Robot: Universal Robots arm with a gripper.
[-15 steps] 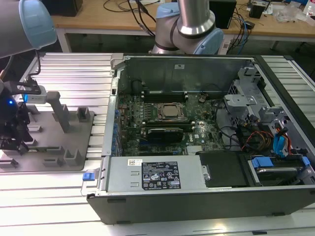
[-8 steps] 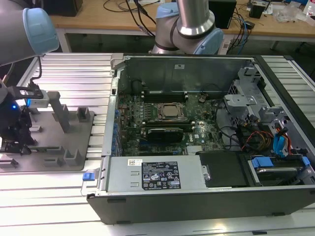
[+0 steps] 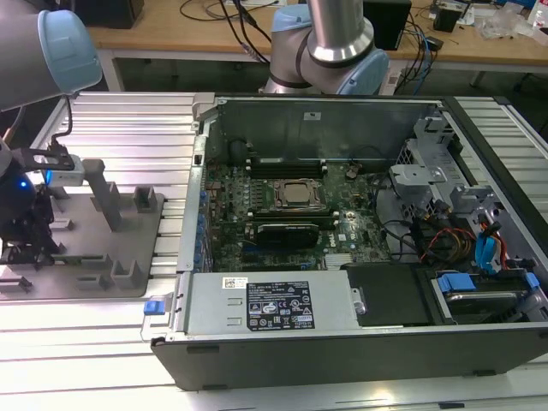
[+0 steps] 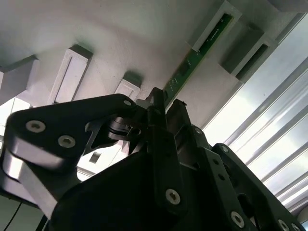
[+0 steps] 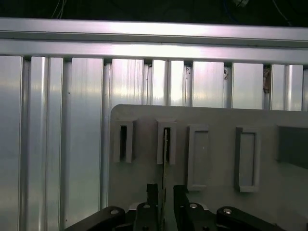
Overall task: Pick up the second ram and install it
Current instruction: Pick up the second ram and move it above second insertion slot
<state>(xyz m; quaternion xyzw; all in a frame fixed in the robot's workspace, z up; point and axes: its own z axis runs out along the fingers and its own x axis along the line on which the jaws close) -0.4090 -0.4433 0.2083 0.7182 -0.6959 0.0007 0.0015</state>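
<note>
The open computer case (image 3: 282, 342) is lying at the exterior view's right, exposing its motherboard (image 3: 291, 214) for installation; the grey holder tray (image 3: 86, 265) at the left is keeping the second ram (image 5: 165, 149) standing on edge for access; the gripper (image 5: 166, 190) is straddling the stick, jaws released with narrow gaps either side, not yet clamping.

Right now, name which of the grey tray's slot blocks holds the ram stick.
The slot block in line with the pincer: the second ram, thin and green, stands edge-on in it. The neighbouring blocks carry no stick.
</note>
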